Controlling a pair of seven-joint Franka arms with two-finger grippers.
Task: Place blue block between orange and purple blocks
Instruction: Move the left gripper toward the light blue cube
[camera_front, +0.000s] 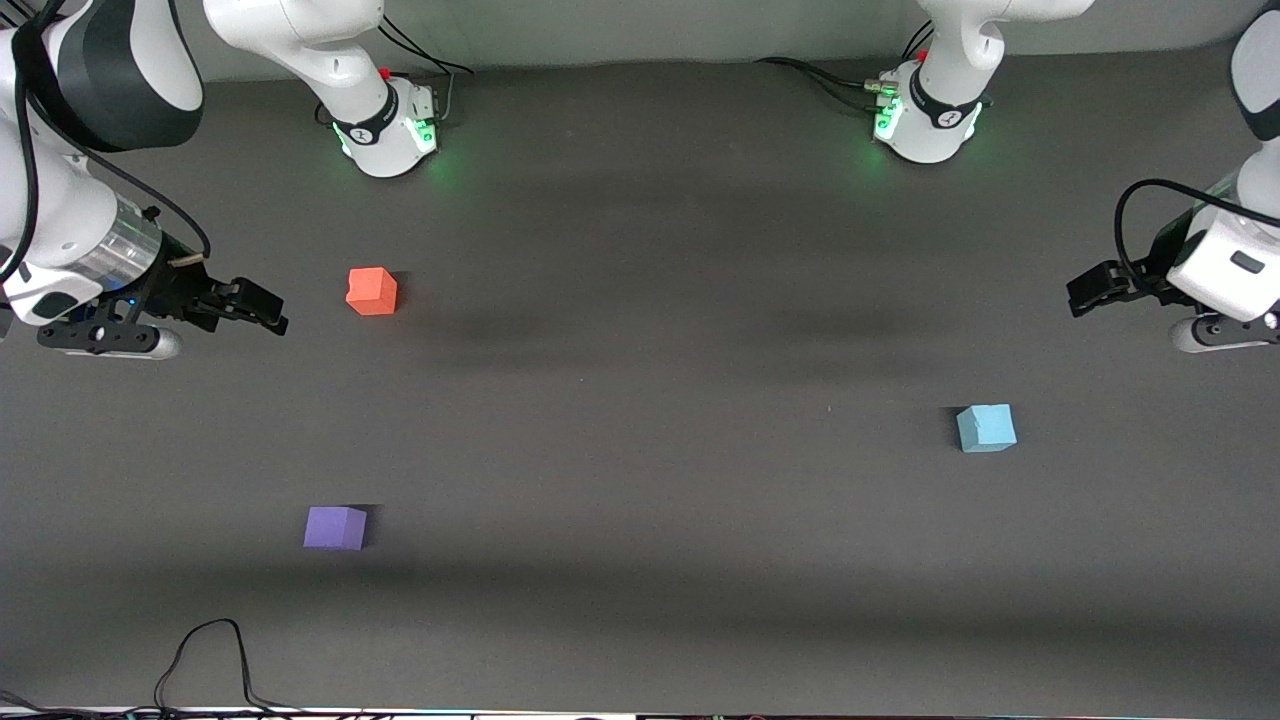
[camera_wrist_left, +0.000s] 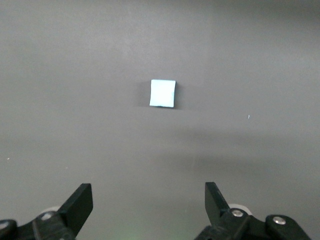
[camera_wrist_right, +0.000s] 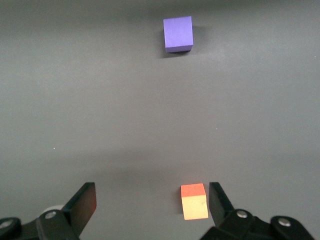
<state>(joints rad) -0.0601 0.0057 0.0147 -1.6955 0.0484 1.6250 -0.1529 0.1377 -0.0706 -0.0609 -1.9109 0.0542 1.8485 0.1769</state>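
So the grey table (camera_front: 640, 400) takes up pretty much everything here. Both arms are just waiting at the ends, up in the air. The right gripper (camera_front: 262, 306) hangs over the table's edge at the right arm's end, jaws spread wide with nothing in them. The left gripper (camera_front: 1085, 290) hangs over the edge at the left arm's end, also wide open and empty.

Blocks, all sitting flat and well apart: the blue block (camera_front: 986, 428) is toward the left arm's end. The orange block (camera_front: 372, 291) is toward the right arm's end, and the purple block (camera_front: 335, 527) is nearer the front camera's edge than it.
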